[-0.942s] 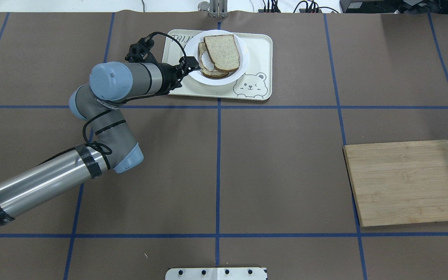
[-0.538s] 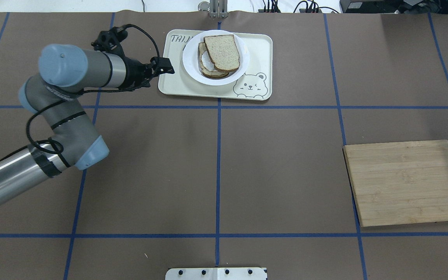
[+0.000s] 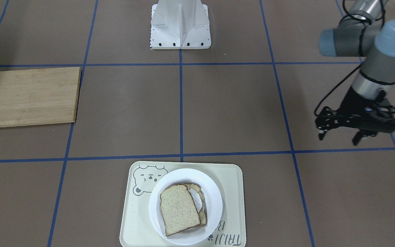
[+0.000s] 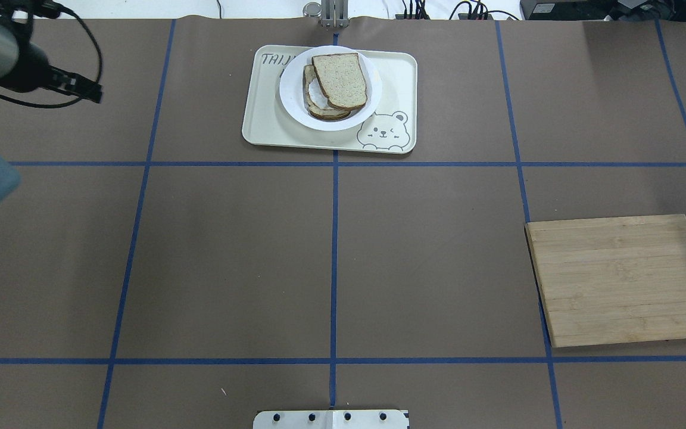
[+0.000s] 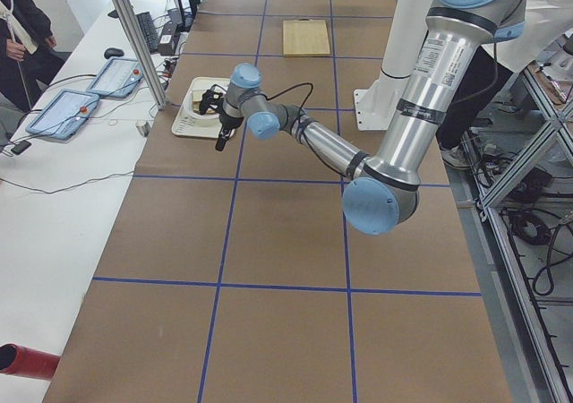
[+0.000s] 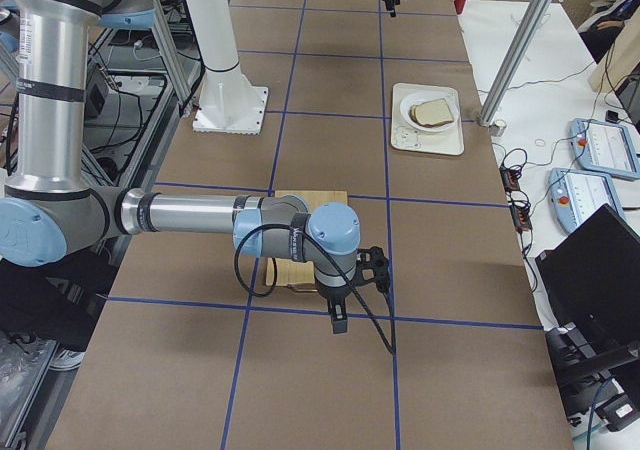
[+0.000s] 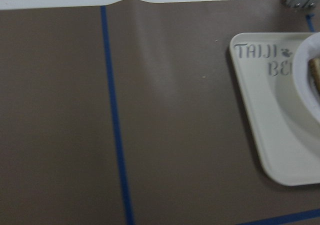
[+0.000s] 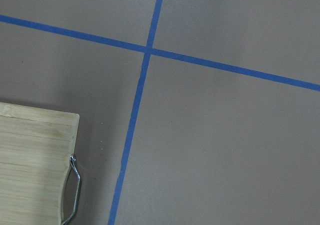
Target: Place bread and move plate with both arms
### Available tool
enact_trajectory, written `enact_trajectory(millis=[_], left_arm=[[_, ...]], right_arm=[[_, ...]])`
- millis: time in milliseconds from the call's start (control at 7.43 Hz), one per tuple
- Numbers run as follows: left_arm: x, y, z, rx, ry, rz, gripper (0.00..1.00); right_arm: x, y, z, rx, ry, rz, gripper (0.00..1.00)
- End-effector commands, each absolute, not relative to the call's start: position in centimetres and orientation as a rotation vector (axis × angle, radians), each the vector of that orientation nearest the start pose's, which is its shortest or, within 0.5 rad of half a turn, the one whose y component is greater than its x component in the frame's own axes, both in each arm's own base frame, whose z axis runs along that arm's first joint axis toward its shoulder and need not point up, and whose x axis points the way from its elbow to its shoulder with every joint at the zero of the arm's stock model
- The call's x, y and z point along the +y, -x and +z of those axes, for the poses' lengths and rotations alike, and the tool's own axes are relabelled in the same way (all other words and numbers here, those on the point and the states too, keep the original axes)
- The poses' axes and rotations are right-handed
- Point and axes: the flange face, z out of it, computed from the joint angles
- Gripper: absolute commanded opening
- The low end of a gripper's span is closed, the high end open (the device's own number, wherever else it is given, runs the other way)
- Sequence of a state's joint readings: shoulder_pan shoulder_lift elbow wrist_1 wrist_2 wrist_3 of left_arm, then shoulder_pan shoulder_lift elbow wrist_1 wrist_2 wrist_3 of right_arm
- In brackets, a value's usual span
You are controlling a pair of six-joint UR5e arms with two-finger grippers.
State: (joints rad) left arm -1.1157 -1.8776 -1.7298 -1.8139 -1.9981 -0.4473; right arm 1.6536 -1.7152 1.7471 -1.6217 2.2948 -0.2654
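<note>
The plain bread slice [image 4: 340,78] lies on top of a second slice [image 4: 317,102], both on the white plate [image 4: 290,98]. The plate sits on the cream bear-print tray [image 4: 399,77]. Bread [image 3: 178,209], plate [image 3: 214,202] and tray [image 3: 233,178] also show in the front view. My left gripper [image 3: 338,137] is open and empty. It hangs above the bare table well to the left of the tray [image 4: 90,92]. My right gripper [image 6: 338,325] shows only in the exterior right view, just beyond the cutting board's outer end; it is open.
A wooden cutting board [image 4: 623,280] with a metal handle [image 8: 74,190] lies at the right side of the table. The robot's white base [image 3: 180,25] stands at the near middle edge. The tray's corner [image 7: 260,110] shows in the left wrist view.
My left arm has pulled back from the plate's left rim and swung far to the left, away from the tray. Bread, plate and tray have not moved.
</note>
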Motion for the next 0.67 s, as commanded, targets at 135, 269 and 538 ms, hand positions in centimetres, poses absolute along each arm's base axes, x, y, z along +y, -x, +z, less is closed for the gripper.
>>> enact_trajectory(millis=[135, 269, 538], left_arm=[[-58.6, 0.4, 48.9, 0.553, -0.246, 0.299, 0.99], [-57.6, 3.4, 50.8, 0.546, -0.161, 0.33, 0.99], [-53.7, 6.9, 56.5, 0.568, -0.005, 0.235, 0.99]], right_arm=[[-42.1, -10.2, 64.8, -0.717, -0.106, -0.168, 1.0], [-42.1, -10.3, 64.9, -0.71, -0.106, -0.171, 1.0], [-42.1, -10.3, 64.8, -0.709, -0.107, -0.172, 1.0]])
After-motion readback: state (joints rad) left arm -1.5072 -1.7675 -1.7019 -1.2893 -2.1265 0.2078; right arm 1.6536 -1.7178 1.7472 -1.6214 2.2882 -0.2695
